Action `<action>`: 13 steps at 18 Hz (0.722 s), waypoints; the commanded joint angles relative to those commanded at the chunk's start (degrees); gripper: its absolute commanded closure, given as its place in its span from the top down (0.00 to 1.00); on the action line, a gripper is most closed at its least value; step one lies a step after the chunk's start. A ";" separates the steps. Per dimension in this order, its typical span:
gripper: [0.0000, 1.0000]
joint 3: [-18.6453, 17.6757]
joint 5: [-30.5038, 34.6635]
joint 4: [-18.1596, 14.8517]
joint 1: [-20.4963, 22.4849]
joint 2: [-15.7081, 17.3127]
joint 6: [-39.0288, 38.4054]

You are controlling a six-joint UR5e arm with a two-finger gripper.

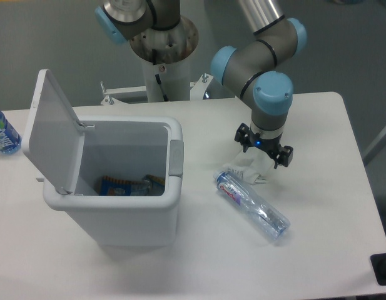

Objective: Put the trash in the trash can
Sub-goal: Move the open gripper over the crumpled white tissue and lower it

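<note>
On the white surface (318, 250), right of centre, I see the crumpled white wrapper (246, 170) lying flat, partly hidden under my gripper (264, 146). Its folds are rumpled and pale, nearly the tone of the surface. Touching its lower edge is the clear bottle (251, 204), on its side, blue cap toward the wrapper, pink-red label near the neck, its base pointing toward the near right corner. The body looks dented and see-through.

My gripper hangs directly over the wrapper, pointing down, a small blue light on its body. I read the fingers (283, 157) as spread apart and grasping nothing, though whether their tips touch the wrapper I cannot tell.

Well to the left stands the trash can (127, 206), white and rectangular, its flat lid (52, 128) tipped up and back on the left side, the grey latch (176, 157) on the wall facing the bottle. Colourful packaging (127, 185) lies at its bottom.

At the far left edge I see a blue-labelled bottle (3, 134), cut off by the frame. Behind the surface rises a white pedestal (162, 69) against a grey wall (49, 44).
</note>
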 joint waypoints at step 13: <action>0.34 0.79 5.45 1.59 -0.26 -2.03 -0.61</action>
